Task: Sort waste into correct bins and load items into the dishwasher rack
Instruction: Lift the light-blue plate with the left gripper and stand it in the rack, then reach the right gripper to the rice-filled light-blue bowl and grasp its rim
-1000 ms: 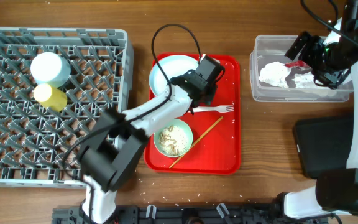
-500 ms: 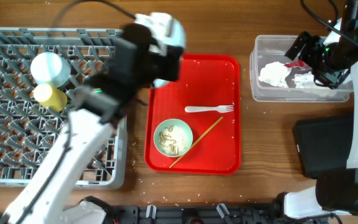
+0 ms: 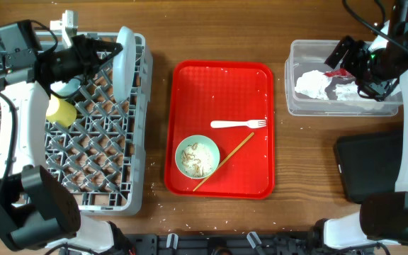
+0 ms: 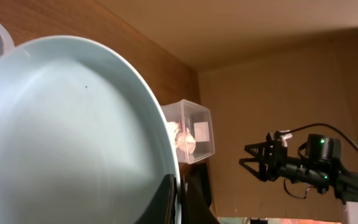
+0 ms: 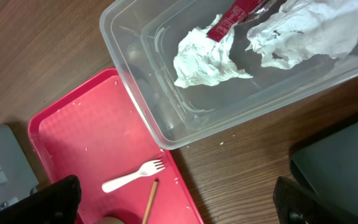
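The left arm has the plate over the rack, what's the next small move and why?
Probably lower the plate edge-first between the pegs of the rack, then open the left gripper. The plate stands upright over the rack's right side, clamped in that gripper, so only setting it down remains.

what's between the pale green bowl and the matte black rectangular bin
A thin wooden stick beside the bowl, then bare red tray and wooden table up to the bin, seen overhead.
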Robot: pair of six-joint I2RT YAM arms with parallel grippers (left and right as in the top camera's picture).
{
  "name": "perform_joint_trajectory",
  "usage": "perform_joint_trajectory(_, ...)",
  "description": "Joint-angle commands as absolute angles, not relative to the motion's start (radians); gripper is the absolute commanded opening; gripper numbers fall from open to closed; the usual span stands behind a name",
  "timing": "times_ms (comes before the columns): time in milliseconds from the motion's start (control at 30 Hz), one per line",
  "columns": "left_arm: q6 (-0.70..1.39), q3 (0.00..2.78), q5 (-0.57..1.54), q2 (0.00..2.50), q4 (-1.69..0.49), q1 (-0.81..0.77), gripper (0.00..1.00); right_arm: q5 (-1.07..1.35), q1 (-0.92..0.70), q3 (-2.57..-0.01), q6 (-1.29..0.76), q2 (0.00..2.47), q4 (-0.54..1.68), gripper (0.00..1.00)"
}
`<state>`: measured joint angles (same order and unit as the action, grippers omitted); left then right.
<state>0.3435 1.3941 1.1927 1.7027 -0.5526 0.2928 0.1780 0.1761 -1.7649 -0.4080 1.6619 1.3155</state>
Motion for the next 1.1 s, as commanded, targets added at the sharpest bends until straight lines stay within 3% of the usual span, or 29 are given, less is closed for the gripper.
perform_joint_trajectory(0, 0.344, 1.393, 1.255, 1.723, -0.521, 0.319, 0.04, 0.168, 0.177, -1.767, -0.420, 1.645, 1.313, 1.00)
perform_joint_trajectory(167, 0.345, 1.393, 1.150, 1.771, -0.491, 0.318, 0.04, 0.168, 0.177, -1.767, -0.420, 1.645, 1.313, 1.00)
perform_joint_trajectory(233, 0.345, 1.393, 1.150, 1.788, -0.489, 0.318, 0.21, 0.168, 0.177, -1.767, -0.419, 1.645, 1.313, 1.00)
perform_joint_trajectory(300, 0.346, 1.393, 1.150, 1.788, -0.488, 0.318, 0.28, 0.169, 0.177, -1.767, -0.419, 1.645, 1.313, 1.00)
perform_joint_trajectory(333, 0.349, 1.393, 1.151, 1.788, -0.489, 0.319, 0.50, 0.168, 0.177, -1.767, -0.419, 1.645, 1.313, 1.00)
perform_joint_trajectory(367, 0.350, 1.393, 1.158, 1.786, -0.491, 0.319, 0.55, 0.169, 0.177, -1.767, -0.420, 1.645, 1.313, 1.00)
perform_joint_trajectory(400, 0.350, 1.393, 1.185, 1.775, -0.491, 0.319, 0.69, 0.169, 0.177, -1.767, -0.420, 1.645, 1.313, 1.00)
perform_joint_trajectory(467, 0.349, 1.393, 1.183, 1.738, -0.490, 0.319, 0.85, 0.168, 0.177, -1.767, -0.420, 1.645, 1.313, 1.00)
perform_joint_trajectory(500, 0.349, 1.393, 1.126, 1.687, -0.491, 0.319, 1.00, 0.168, 0.177, -1.767, -0.420, 1.645, 1.313, 1.00)
perform_joint_trajectory(667, 0.349, 1.393, 0.675, 1.466, -0.607, 0.319, 1.00, 0.168, 0.177, -1.767, -0.419, 1.645, 1.313, 1.00)
perform_joint_trajectory(800, 0.348, 1.393, 0.708, 1.231, -0.728, 0.257, 0.98, 0.168, 0.177, -1.767, -0.420, 1.645, 1.313, 1.00)
perform_joint_trajectory(833, 0.348, 1.393, 0.714, 1.185, -0.788, 0.177, 0.82, 0.169, 0.177, -1.767, -0.420, 1.645, 1.313, 1.00)
perform_joint_trajectory(900, 0.345, 1.393, 0.713, 1.165, -0.853, 0.026, 0.86, 0.168, 0.177, -1.767, -0.420, 1.645, 1.313, 1.00)
perform_joint_trajectory(967, 0.244, 1.391, 0.708, 1.197, -0.862, -0.170, 0.76, 0.168, 0.177, -1.767, -0.419, 1.645, 1.313, 1.00)
perform_joint_trajectory(1000, 0.137, 1.391, 0.676, 1.239, -0.862, -0.306, 0.76, 0.169, 0.177, -1.767, -0.419, 1.645, 1.313, 1.00)
perform_joint_trajectory(1067, 0.112, 1.391, 0.482, 1.347, -0.852, -0.518, 0.79, 0.168, 0.177, -1.767, -0.420, 1.645, 1.313, 1.00)
